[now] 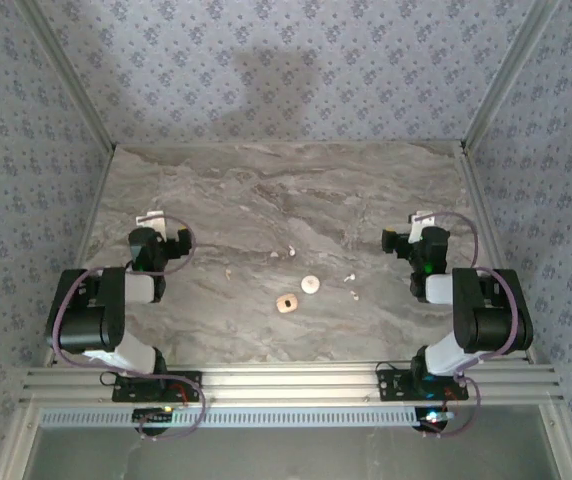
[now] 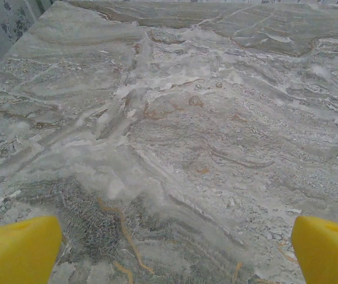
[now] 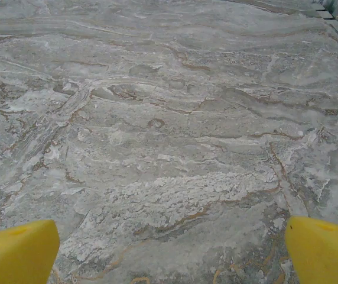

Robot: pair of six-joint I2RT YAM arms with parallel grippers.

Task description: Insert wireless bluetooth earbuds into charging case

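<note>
Across the marble worktop (image 1: 266, 190), both arms' jaws stand fully open and empty, well back. The round charging case (image 1: 310, 284) lies mid-worktop. We should pinch a tiny earbud (image 1: 349, 278) squarely and slowly.

Top camera, high and behind the arm bases (image 1: 156, 385) at the frame's bottom, looks steeply down over the whole marble table (image 1: 266, 190) and patterned walls (image 1: 286, 60). Each wrist camera rides low and close, facing forward across the marble, with the left gripper (image 2: 172, 254) or right gripper (image 3: 172, 254) spanning its lower corners. All views share the tabletop.
</note>
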